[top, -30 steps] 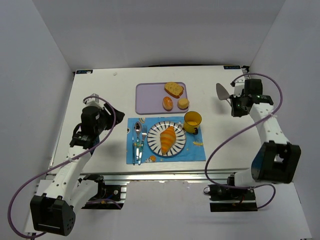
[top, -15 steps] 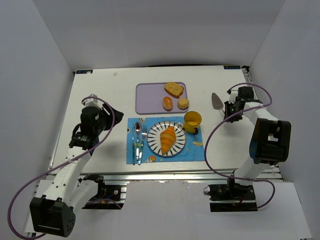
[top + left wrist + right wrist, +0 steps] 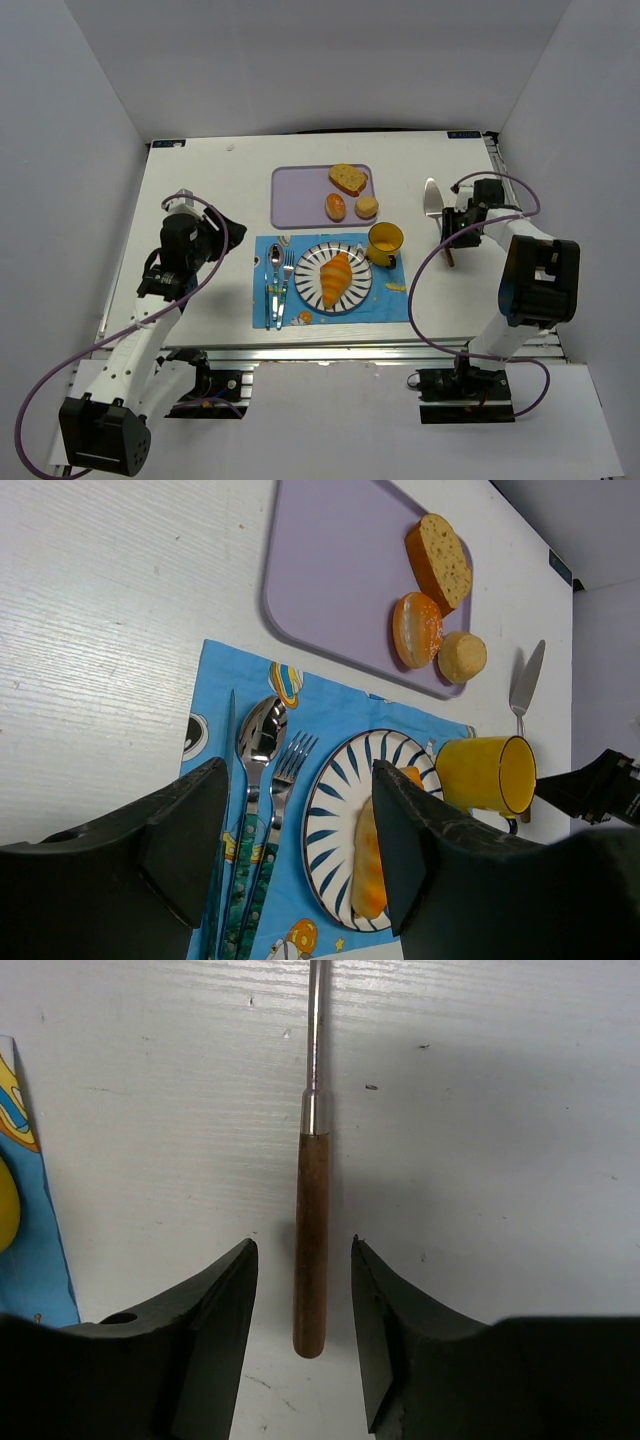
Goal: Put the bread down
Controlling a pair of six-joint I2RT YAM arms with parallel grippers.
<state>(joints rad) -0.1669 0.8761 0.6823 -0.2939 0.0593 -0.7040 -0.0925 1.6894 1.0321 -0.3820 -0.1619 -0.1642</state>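
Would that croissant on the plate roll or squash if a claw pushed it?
Probably not roll: the croissant is long with tapered ends and lies flat on the plate. It would likely slide, since the plate looks smooth. Its glossy, even colour hints at a stiff toy, but that's unsure.

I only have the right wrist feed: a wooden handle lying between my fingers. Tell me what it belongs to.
Observer: A cake server. Its pointed metal blade lies flat on the table, aimed at the far edge.
Operator: Give me the croissant's location.
Observer: The croissant lies on the striped plate, on the blue placemat to the left of the server.
Operator: Report the left end effector.
Observer: The left end effector is open and empty, over the table to the left of the placemat.
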